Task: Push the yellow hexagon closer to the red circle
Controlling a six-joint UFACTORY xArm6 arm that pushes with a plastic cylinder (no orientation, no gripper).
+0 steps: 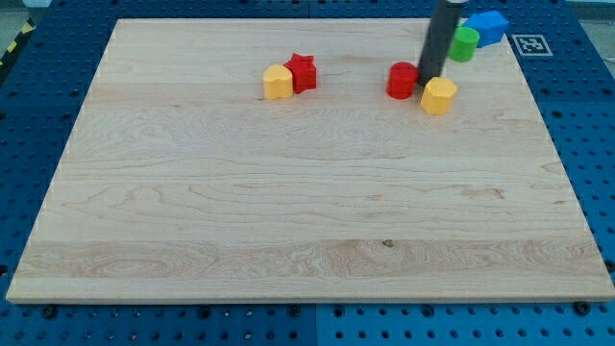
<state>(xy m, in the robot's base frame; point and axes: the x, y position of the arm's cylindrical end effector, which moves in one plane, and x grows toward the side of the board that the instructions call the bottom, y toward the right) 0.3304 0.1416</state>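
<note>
Scanning from the view's bottom, the wooden surface lies bare across its whole near half, pale grain and nothing on it. Moving up, the action sits in a band toward the view's top. At left of centre, a yellow block with a rounded outline sits touching a red star, the star just behind and to its right. Over to the right, here is the pair that matters: the yellow hexagon sits just beside the red circle, slightly nearer the view's bottom and to the circle's right, with a thin gap between them. And my tip is planted right in that gap, between the two, seemingly just clear of the hexagon's upper left edge. There is no claw on this arm, only the dark rod, so no open or closed state can be told.

Farther back, near the top right corner, a green block stands with a blue block just behind it, both to the right of the rod.

Judging the hexagon: it looks a small, rigid, light piece that should slide readily on smooth wood and may spin if struck off centre. No taking hold here; the place to press is the flat on its far-right side, opposite the circle, pushing squarely through its middle. From between the blocks, my tip would first have to come round it.
</note>
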